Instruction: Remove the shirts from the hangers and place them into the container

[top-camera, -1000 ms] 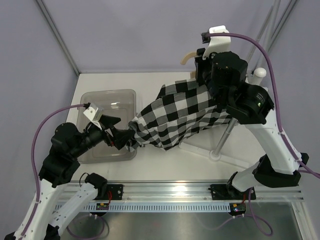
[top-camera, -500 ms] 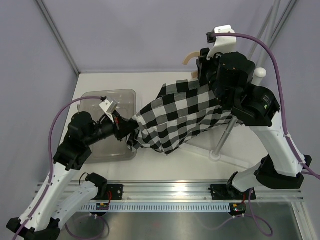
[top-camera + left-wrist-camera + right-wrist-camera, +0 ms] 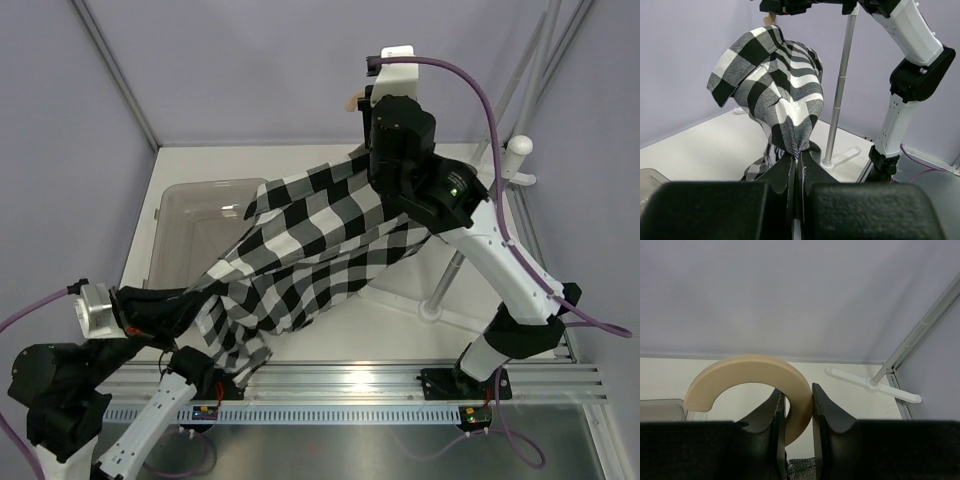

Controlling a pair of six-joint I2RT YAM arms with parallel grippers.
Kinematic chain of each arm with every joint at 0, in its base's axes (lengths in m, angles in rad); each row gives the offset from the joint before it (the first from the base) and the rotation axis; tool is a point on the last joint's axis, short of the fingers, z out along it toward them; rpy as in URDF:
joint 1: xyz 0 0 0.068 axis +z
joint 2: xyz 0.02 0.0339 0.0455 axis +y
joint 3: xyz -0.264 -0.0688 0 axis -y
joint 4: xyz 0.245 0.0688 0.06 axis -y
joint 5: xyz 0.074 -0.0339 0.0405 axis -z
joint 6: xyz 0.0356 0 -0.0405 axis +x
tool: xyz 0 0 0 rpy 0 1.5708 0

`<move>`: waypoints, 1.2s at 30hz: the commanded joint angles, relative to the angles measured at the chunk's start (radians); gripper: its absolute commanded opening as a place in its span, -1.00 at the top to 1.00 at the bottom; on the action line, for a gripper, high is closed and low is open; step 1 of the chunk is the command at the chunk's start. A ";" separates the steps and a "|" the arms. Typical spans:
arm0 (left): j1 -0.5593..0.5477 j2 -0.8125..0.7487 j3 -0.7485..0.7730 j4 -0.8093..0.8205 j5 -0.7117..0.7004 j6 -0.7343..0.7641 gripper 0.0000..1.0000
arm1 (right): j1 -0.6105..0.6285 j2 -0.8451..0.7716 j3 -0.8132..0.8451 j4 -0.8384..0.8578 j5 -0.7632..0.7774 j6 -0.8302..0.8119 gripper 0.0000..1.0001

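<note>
The black-and-white check shirt is stretched slantwise over the table, from the top centre down to the near left. My left gripper is shut on a bunched fold of its lower end, close to the near edge; cloth shows between the jaws of the left gripper. My right gripper is raised at the back and shut on the beige hanger's hook. Only the hook tip of the hanger shows from above; the shirt hides the rest. The clear container lies at the left, partly under the shirt.
A grey metal stand pole with a white knob rises at the right, its base on the table beside the right arm. A slanted frame pole with a white foot stands at the back right corner.
My left gripper shut on the shirt's lower edge and drew back to the near left, pulling the cloth out long. The right gripper carried the hanger hook to the left.
</note>
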 commanded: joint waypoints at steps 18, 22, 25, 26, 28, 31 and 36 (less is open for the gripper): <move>0.001 0.071 -0.361 0.125 -0.188 -0.286 1.00 | 0.002 0.059 0.414 0.020 -0.023 -0.075 1.00; 0.001 0.194 -0.453 0.402 -0.041 -0.399 1.00 | 0.002 0.020 0.371 -0.041 -0.092 0.052 1.00; -0.003 0.297 -0.484 0.563 0.036 -0.459 1.00 | 0.002 0.029 0.404 -0.078 -0.144 0.114 1.00; -0.007 0.323 -0.486 0.627 0.056 -0.469 1.00 | 0.003 0.025 0.402 -0.077 -0.166 0.128 1.00; -0.019 0.399 -0.477 0.647 0.073 -0.463 1.00 | 0.003 0.023 0.410 -0.075 -0.220 0.175 1.00; -0.052 0.524 -0.449 0.687 0.130 -0.456 1.00 | 0.003 0.032 0.447 -0.087 -0.276 0.224 1.00; -0.118 0.627 -0.435 0.770 0.118 -0.449 1.00 | 0.002 0.039 0.436 -0.078 -0.344 0.248 1.00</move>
